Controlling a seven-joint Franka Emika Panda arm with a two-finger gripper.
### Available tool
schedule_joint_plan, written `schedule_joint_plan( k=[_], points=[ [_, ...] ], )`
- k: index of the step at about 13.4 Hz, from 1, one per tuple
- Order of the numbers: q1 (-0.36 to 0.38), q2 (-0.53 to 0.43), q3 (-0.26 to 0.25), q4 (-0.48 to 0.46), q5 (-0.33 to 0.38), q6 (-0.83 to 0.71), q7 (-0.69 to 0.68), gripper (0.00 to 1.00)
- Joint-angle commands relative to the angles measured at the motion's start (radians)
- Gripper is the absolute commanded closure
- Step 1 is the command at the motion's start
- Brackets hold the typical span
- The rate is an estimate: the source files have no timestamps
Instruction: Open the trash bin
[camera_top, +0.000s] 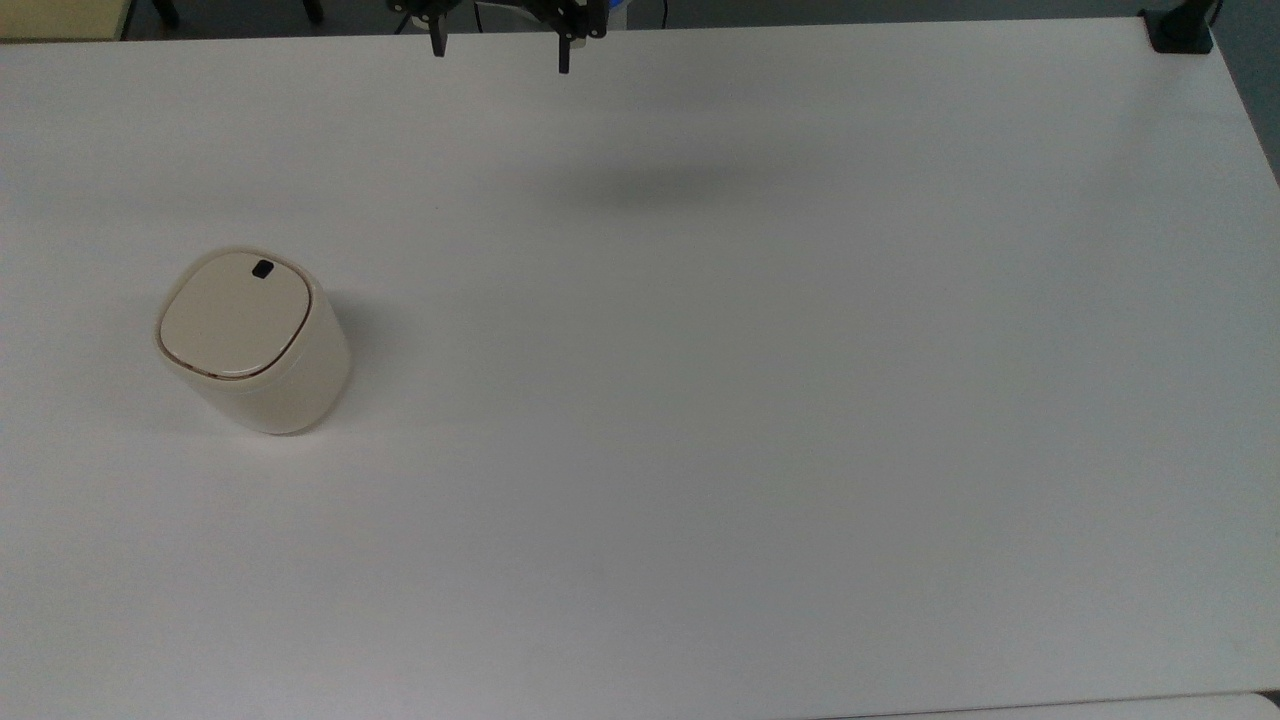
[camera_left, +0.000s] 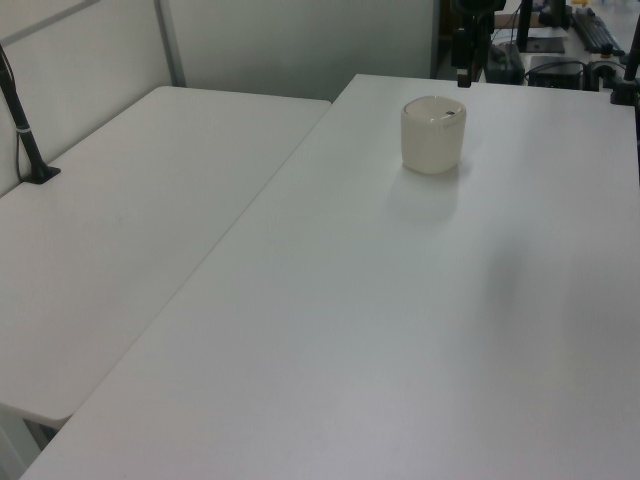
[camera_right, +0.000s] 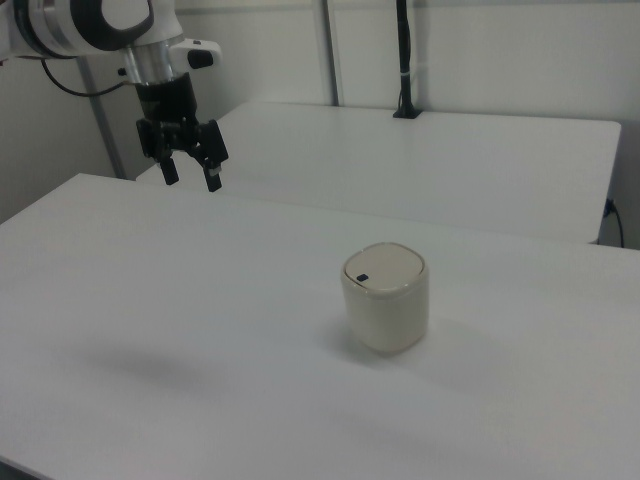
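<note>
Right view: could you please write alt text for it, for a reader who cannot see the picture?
A small cream plastic trash bin with rounded corners stands upright on a white table, its flat lid closed and a small black button on top. Toward the right view's upper left, the robot's black gripper hangs above the table, fingers open and empty, apart from the bin.

stands upright on the table (camera_top: 760, 420), the trash bin (camera_top: 255, 340), lid shut, toward the top view's left, with the gripper (camera_top: 500, 45) hanging spread well apart above the table's far edge.
</note>
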Motion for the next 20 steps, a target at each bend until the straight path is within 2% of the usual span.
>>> schedule_joint_plan(
  k=[1,5,7,8,9,10,12,13,20],
  points=[
    [0.0,-0.03,-0.008,-0.024,0.017,0.006,-0.043,0.0],
    [-0.006,-0.03,-0.01,-0.024,0.017,0.0,-0.083,0.0],
    [-0.014,-0.03,-0.01,-0.024,0.017,0.0,-0.083,0.04],
    [-0.014,-0.03,-0.01,-0.024,0.019,0.0,-0.084,0.21],
    [-0.014,-0.03,-0.01,-0.024,0.019,0.001,-0.084,0.49],
    [-0.014,-0.03,-0.008,-0.024,0.021,0.003,-0.084,0.67],
    [-0.014,-0.03,-0.008,-0.024,0.021,0.003,-0.084,0.94],
    [-0.014,-0.028,-0.008,-0.024,0.021,0.003,-0.084,1.0],
    [-0.015,-0.022,-0.008,-0.023,0.037,0.009,-0.08,1.0]
  ],
)
